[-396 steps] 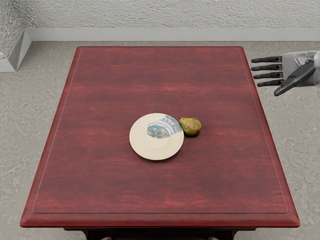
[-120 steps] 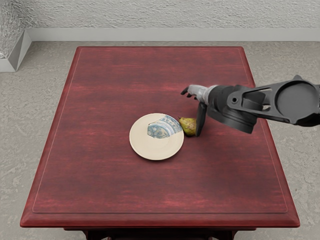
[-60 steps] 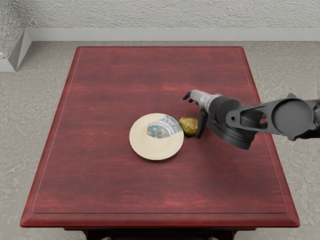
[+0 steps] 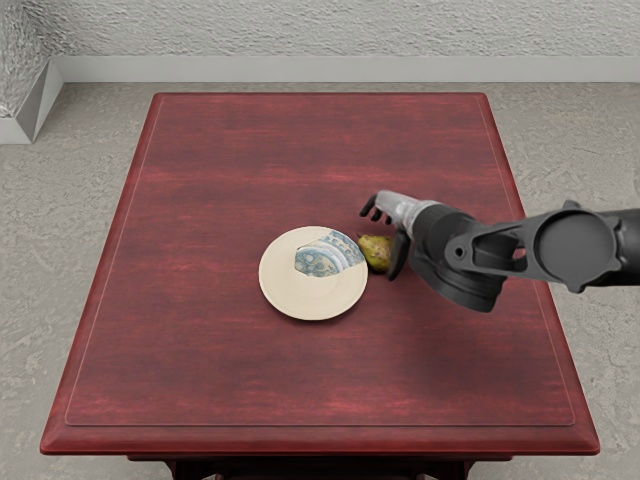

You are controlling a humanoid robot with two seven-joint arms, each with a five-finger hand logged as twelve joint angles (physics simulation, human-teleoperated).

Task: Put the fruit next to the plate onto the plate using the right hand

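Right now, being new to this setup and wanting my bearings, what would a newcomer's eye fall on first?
The bulky dark right arm reaching in from the right edge stands out most, its hand open right at a small pear. The pear lies on the red table beside the right rim of a cream plate with a blue patch, near the table's middle.

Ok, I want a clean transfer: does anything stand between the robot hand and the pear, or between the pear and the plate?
Nothing visible does. The right robot hand is open right beside the pear, which lies at the right rim of the plate. A blue patterned patch on the plate lies nearest it.
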